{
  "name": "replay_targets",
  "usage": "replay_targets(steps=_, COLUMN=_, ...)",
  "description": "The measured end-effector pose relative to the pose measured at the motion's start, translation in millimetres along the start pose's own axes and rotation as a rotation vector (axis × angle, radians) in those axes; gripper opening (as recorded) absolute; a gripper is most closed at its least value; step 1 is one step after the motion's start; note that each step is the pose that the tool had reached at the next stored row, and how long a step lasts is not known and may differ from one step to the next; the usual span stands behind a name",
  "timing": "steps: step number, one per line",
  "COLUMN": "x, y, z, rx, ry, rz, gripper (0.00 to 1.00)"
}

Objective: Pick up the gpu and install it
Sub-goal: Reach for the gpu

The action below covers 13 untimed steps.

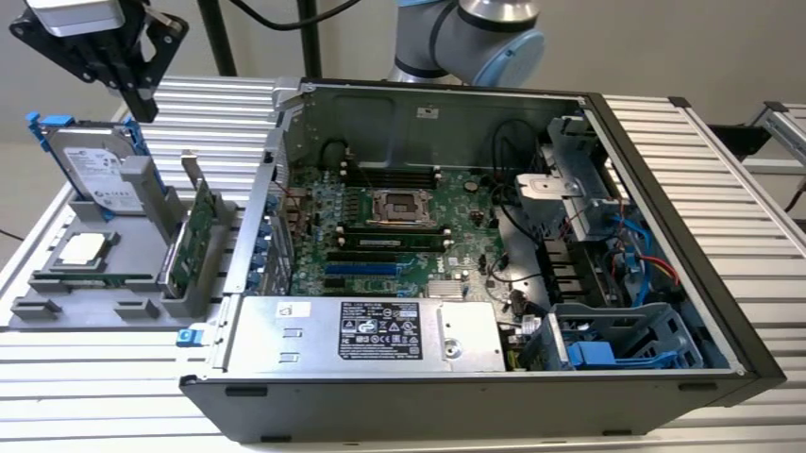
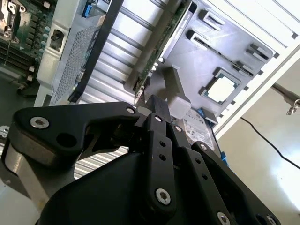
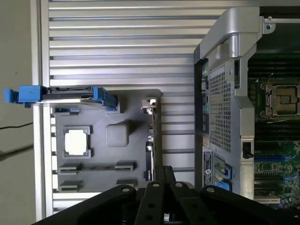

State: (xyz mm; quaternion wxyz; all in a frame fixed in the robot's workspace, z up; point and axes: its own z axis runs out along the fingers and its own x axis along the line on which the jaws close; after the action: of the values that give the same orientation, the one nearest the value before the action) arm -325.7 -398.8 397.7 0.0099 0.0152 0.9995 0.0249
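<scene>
**Gpu** (image 1: pixel 198 238): thin, flat, rectangular card. It is stood upright on its long edge in a slot of the grey holder (image 1: pixel 75 307), on the side nearest the open computer case (image 1: pixel 377 123). In the exterior view a green circuit-board face is turned toward the case, and a silver bracket rises at the far end. In the first wrist view the gpu (image 3: pixel 150 140) is seen edge-on as a narrow strip. Not yet installed; kept outside the case.

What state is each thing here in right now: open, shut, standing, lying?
pincer: shut, empty, hanging over the holder.
gpu: upright in the holder, not picked up.
hard drive: upright in the holder.
chip: lying flat in the holder.
case: on its side, open.
</scene>
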Motion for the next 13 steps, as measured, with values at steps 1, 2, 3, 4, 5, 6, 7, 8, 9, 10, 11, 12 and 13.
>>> replay_targets(steps=1, x=0.7, y=0.0, z=0.0, rx=0.0000, ry=0.0000, rz=0.000, gripper=0.00)
replay_targets(steps=2, x=1.0, y=-0.1, z=0.0, rx=0.0000, ry=0.0000, rz=0.000, gripper=0.00)
replay_targets(steps=3, x=1.1, y=0.0, z=0.0, rx=0.0000, ry=0.0001, rz=0.000, gripper=0.00)
replay_targets(steps=4, x=1.3, y=0.0, z=-0.1, rx=0.0000, ry=0.0001, rz=0.000, gripper=0.00)
replay_targets(steps=5, x=1.6, y=0.0, z=0.0, rx=0.0000, ry=0.0000, rz=0.000, gripper=0.00)
replay_targets(steps=6, x=1.7, y=0.0, z=0.0, rx=-0.0001, ry=0.0000, rz=0.000, gripper=0.00)
replay_targets(steps=7, x=1.9, y=-0.1, z=0.0, rx=0.0000, ry=0.0000, rz=0.000, gripper=0.00)
replay_targets(steps=8, x=2.0, y=-0.1, z=0.0, rx=0.0000, ry=0.0000, rz=0.000, gripper=0.00)
replay_targets(steps=9, x=2.2, y=-0.1, z=0.0, rx=0.0000, ry=0.0000, rz=0.000, gripper=0.00)
replay_targets(steps=10, x=2.3, y=-0.2, z=-0.1, rx=0.0000, ry=0.0001, rz=0.000, gripper=0.00)
replay_targets(steps=11, x=2.5, y=-0.3, z=-0.1, rx=0.0000, ry=0.0001, rz=0.000, gripper=0.00)
replay_targets(steps=12, x=2.6, y=-0.4, z=-0.1, rx=0.0000, ry=0.0000, rz=0.000, gripper=0.00)
replay_targets(steps=13, x=2.8, y=-0.5, z=-0.1, rx=-0.0001, ry=0.0000, rz=0.000, gripper=0.00)
